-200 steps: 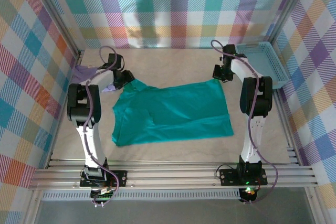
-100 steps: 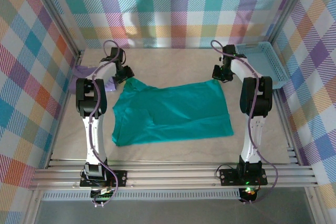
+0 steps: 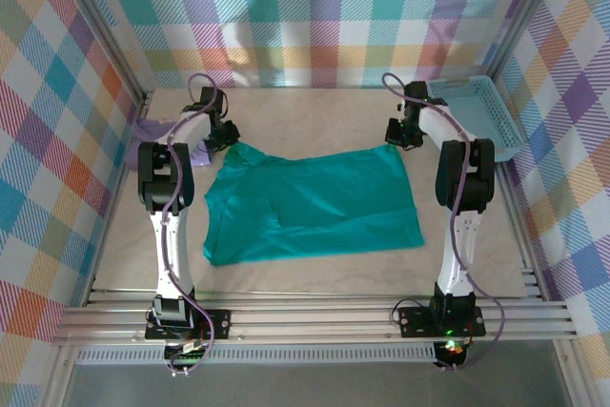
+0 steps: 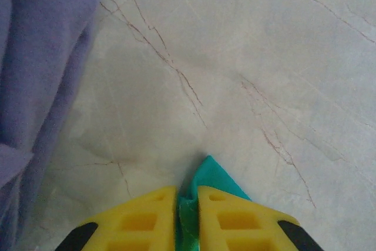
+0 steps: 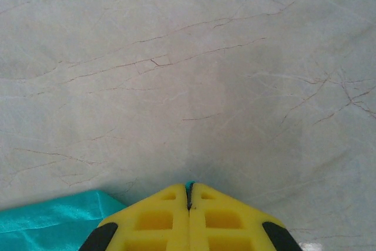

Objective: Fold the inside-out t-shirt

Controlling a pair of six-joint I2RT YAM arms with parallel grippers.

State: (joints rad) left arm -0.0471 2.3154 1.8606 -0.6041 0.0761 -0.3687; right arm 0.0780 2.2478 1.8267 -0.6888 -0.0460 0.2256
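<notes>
Since a second ago my left arm has straightened and reached farther back, carrying my left pincer (image 3: 227, 137) to the far left corner of the inside-out t-shirt (image 3: 315, 202), and its jaws have drawn in. My right arm has not budged.

From the left wrist, the left pincer (image 4: 187, 191) is nipped onto a fold of teal cloth (image 4: 214, 174). The fabric fills the thin slot between the yellow fingers and pokes out past the tips as a small point. Off to the left lies the lavender garment (image 4: 41, 57) (a soft heap, touching nothing of mine), on the pale veined worktop (image 4: 247, 57).

My right pincer (image 3: 398, 132) sits at the shirt's far right corner. From its wrist, the right pincer (image 5: 188, 187) is pressed together, with a sliver of teal caught at the very tips. More of the shirt (image 5: 53, 218) lies at the lower left of that view.

From above, the t-shirt is spread flat across the middle of the worktop (image 3: 315, 111) between my two arms. The lavender garment (image 3: 151, 131) lies just beyond its left corner, and a light blue basket (image 3: 481, 116) stands at the far right, apart from the shirt.
</notes>
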